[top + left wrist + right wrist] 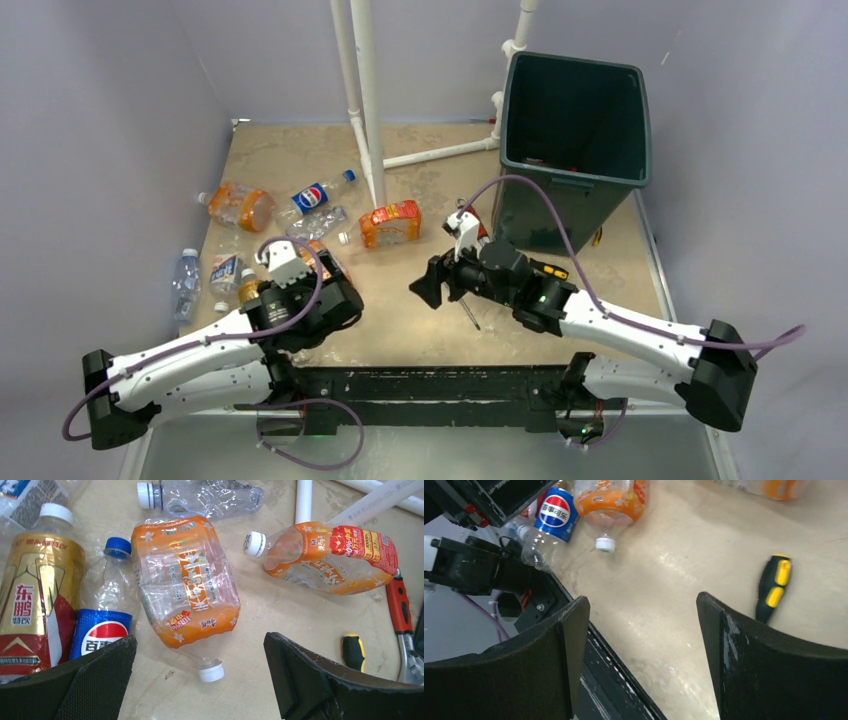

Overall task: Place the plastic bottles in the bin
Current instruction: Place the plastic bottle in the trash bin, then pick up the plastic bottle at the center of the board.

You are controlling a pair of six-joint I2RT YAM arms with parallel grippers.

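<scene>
The dark green bin [545,215] stands at the back right. Several plastic bottles lie on the left half of the table, among them an orange one [390,224] and a Pepsi one [322,192]. My left gripper [340,298] is open and empty over the near bottles. In the left wrist view it [200,642] frames the capped neck of a crushed orange bottle [185,580], with a Pepsi bottle [102,625] at the left finger. My right gripper [430,285] [642,602] is open and empty above bare table, pointing left.
White PVC pipes [365,100] rise from the table's middle back. A yellow-and-black screwdriver [774,585] lies by the right gripper. A red-handled wrench [400,610] lies beside a second orange bottle [330,557]. A gold-labelled bottle [35,600] lies left of the Pepsi bottle. Walls close in on both sides.
</scene>
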